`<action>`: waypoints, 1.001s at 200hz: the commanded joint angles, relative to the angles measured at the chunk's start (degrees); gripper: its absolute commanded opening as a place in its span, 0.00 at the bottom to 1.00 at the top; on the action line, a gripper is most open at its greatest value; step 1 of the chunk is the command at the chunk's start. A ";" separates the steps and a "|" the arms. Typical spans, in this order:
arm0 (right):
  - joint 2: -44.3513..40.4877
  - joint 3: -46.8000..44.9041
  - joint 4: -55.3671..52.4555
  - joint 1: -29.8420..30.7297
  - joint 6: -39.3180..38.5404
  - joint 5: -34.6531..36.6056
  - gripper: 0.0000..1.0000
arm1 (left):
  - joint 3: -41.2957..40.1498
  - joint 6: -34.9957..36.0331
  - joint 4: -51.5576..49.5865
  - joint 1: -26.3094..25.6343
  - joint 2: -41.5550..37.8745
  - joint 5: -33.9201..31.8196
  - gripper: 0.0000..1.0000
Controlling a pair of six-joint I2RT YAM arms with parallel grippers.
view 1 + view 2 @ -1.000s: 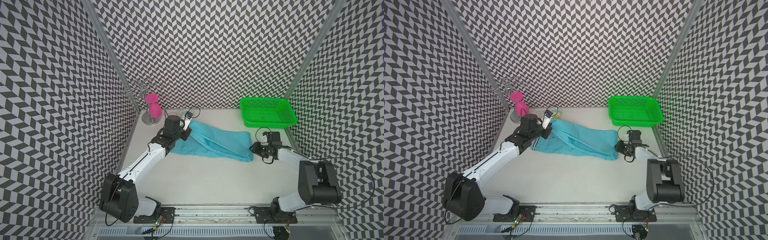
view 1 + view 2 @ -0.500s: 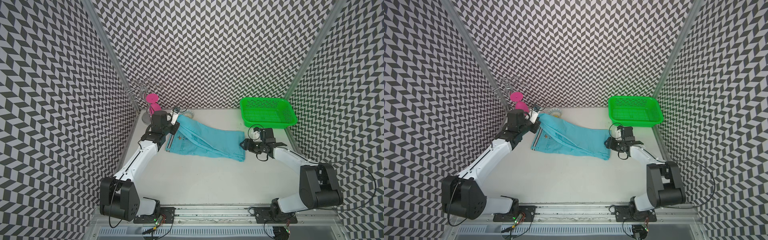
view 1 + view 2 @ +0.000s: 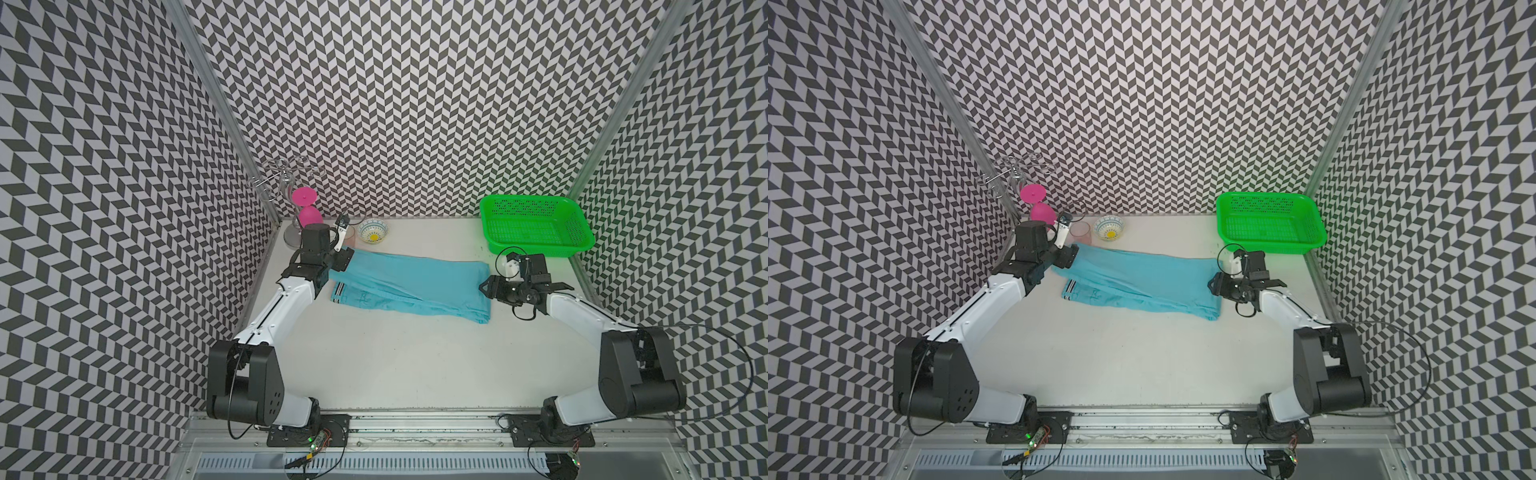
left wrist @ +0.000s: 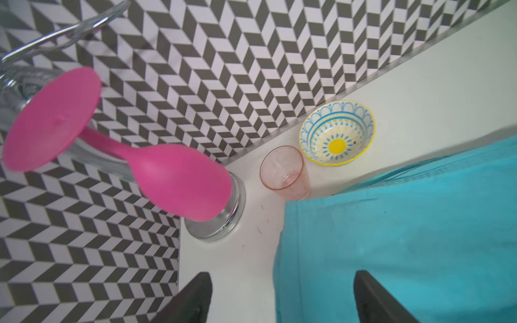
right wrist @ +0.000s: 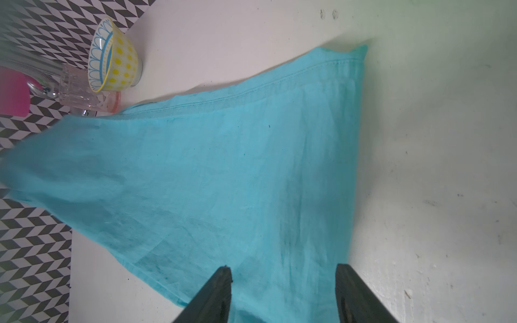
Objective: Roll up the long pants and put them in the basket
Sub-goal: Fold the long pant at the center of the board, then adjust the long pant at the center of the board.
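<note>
My left gripper spread wide over one end of the long pants, my right gripper parted over the opposite end, pants on the worktop except for the raised end at my left gripper

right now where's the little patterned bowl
In both top views the patterned bowl sits at the back of the table near the wall, on the robot's left half, beside the pink cup and just behind the long pants.

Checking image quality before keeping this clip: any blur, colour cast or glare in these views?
Both top views: sharp, evenly lit, no glare. Left wrist: the close pink goblet is slightly soft. Right wrist: a green cast on the table, the long pants smeared toward their far end.
</note>
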 commanded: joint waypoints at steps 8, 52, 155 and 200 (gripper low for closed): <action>-1.10 2.40 -0.75 0.50 -0.69 0.96 0.63 | 2.68 -4.18 1.32 -0.34 -2.46 -3.29 0.96; 1.25 7.05 0.60 0.73 -2.60 1.25 0.63 | 0.67 -11.61 2.64 -6.00 -4.80 -0.64 0.96; 24.07 28.01 2.21 7.04 -12.99 -2.70 0.66 | -24.57 -44.12 22.40 -15.23 -15.60 15.35 1.00; 29.11 29.66 0.11 7.89 -12.27 -1.07 0.66 | -33.46 -55.73 26.84 -15.28 -18.48 12.30 1.00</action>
